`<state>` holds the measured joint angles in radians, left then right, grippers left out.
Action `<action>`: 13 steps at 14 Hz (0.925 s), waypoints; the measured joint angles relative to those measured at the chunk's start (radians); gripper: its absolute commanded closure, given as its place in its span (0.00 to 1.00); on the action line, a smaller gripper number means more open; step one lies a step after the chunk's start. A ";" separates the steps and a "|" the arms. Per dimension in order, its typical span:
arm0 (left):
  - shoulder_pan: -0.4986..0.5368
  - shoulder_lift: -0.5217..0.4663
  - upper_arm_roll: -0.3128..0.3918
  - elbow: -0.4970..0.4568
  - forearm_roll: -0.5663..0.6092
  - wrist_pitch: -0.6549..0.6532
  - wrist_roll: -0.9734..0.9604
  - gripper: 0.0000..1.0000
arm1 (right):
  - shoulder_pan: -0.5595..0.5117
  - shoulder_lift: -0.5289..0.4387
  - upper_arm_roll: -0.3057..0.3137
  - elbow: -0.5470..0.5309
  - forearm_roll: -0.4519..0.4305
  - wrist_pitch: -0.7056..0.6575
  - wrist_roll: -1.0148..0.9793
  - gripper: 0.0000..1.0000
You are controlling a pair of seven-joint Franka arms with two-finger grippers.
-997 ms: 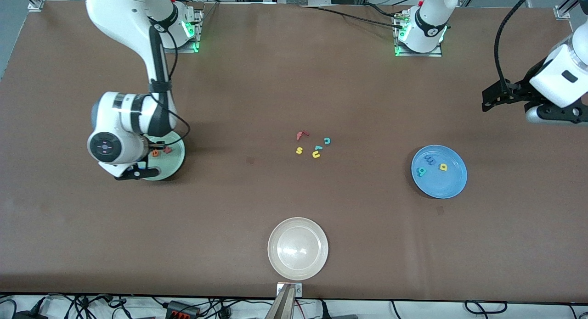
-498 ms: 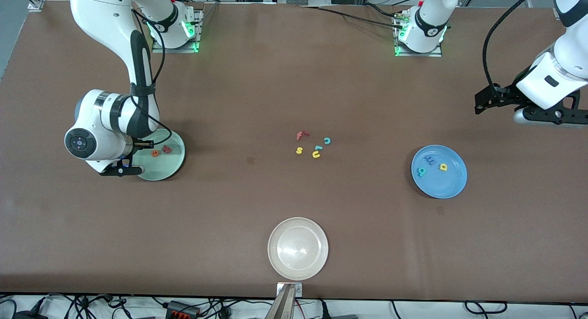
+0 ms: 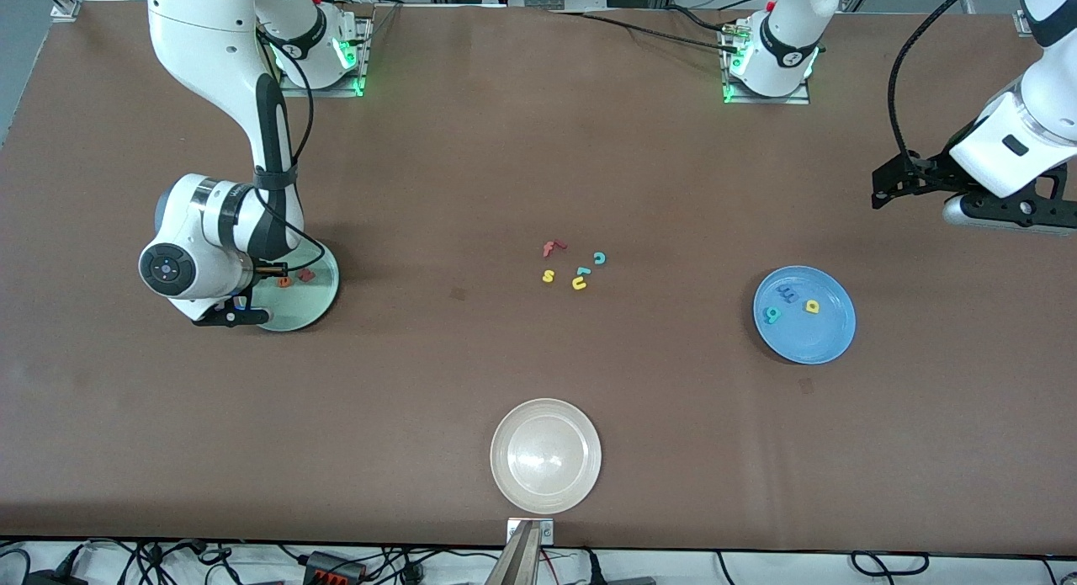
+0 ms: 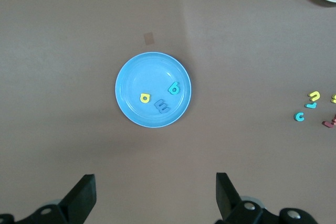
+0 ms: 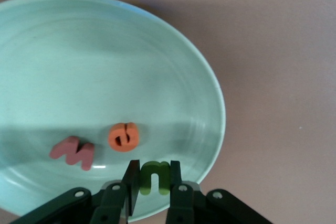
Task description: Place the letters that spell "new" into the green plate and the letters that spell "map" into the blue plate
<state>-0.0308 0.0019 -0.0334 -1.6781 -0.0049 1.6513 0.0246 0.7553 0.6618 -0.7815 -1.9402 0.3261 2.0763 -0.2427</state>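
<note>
The green plate (image 3: 318,300) (image 5: 79,66) lies at the right arm's end of the table. An orange e (image 3: 285,281) (image 5: 124,137) and a red w (image 3: 306,274) (image 5: 73,152) lie in it. My right gripper (image 5: 154,169) hangs low over the plate's rim, shut on the green n (image 5: 155,177). The blue plate (image 3: 823,339) (image 4: 136,74) holds the blue m (image 3: 788,294) (image 4: 162,108), teal p (image 3: 771,315) (image 4: 174,88) and yellow a (image 3: 812,306) (image 4: 145,97). My left gripper (image 3: 883,189) (image 4: 155,195) waits open and empty, high over bare table beside the blue plate.
Several loose letters lie mid-table: a red f (image 3: 552,247), yellow s (image 3: 548,275), teal c (image 3: 599,257) and yellow u (image 3: 579,284). A whitish-beige plate (image 3: 545,417) stands empty, nearest the front camera.
The right wrist swung out toward its end of the table, then came part of the way back over the green plate, the n still in its fingers. The left hand drifted slightly.
</note>
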 measured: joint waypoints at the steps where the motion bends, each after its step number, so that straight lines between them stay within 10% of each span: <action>1: 0.000 0.000 0.001 0.000 0.000 0.000 0.000 0.00 | -0.009 0.000 -0.001 0.000 0.001 0.003 -0.001 0.00; 13: 0.002 -0.006 0.008 0.002 0.000 0.000 0.002 0.00 | -0.053 -0.061 -0.021 0.114 0.013 -0.059 -0.002 0.00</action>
<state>-0.0287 -0.0046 -0.0254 -1.6761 -0.0049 1.6513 0.0263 0.7026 0.6012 -0.8027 -1.8263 0.3389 2.0172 -0.2446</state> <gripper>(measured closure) 0.000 0.000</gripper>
